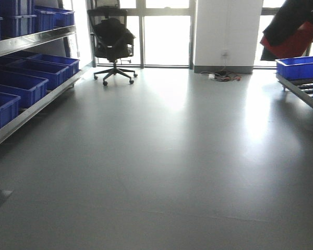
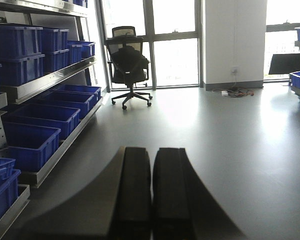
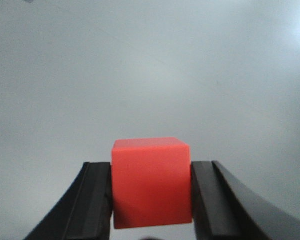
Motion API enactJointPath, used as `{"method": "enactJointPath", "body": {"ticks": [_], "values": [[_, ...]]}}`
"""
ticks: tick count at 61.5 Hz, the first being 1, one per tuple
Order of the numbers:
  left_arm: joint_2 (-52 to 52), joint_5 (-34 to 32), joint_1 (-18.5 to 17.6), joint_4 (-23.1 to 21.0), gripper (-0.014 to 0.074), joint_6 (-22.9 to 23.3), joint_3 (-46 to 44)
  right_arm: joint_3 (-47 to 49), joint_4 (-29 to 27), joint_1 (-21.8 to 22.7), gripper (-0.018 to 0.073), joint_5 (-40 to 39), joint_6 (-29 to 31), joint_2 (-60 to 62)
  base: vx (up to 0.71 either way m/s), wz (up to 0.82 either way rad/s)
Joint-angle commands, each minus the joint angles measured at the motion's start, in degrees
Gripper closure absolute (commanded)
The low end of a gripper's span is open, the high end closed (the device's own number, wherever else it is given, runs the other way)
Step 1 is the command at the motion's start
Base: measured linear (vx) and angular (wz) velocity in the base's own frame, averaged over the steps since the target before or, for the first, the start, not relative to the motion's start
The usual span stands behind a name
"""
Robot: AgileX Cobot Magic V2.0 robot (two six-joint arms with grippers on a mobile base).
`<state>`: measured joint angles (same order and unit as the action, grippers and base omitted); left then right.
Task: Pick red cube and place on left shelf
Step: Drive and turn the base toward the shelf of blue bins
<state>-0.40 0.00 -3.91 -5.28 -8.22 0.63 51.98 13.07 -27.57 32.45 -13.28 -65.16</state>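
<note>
In the right wrist view my right gripper (image 3: 151,187) is shut on the red cube (image 3: 151,181), one black finger pressed against each side, above bare grey floor. In the left wrist view my left gripper (image 2: 151,192) is shut and empty, its two black fingers side by side over the floor. The left shelf (image 1: 31,37) runs along the left of the front view and also shows in the left wrist view (image 2: 45,80), a steel multi-tier rack loaded with blue crates (image 1: 18,86). Only my right gripper shows in the front view.
A black office chair (image 1: 112,41) stands by the windows at the back. Loose cables (image 1: 223,76) lie by the white pillar. A second rack with a blue crate (image 1: 300,67) is at the right edge. Open grey floor (image 1: 167,166) lies between the racks.
</note>
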Motion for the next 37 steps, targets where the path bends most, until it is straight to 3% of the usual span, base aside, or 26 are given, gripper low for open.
{"method": "enactJointPath", "body": {"ticks": [1,37], "values": [[0.4,-4.78,-0.19,-0.32,0.0491,-0.08,1.26,2.0,0.94,0.07,0.0501,-3.47,0.24,1.07,0.58,0.22],[0.4,-4.78,-0.19,-0.32,0.0491,-0.08,1.26,2.0,0.94,0.07,0.0501,-3.46,0.24,1.07,0.54,0.35]]}}
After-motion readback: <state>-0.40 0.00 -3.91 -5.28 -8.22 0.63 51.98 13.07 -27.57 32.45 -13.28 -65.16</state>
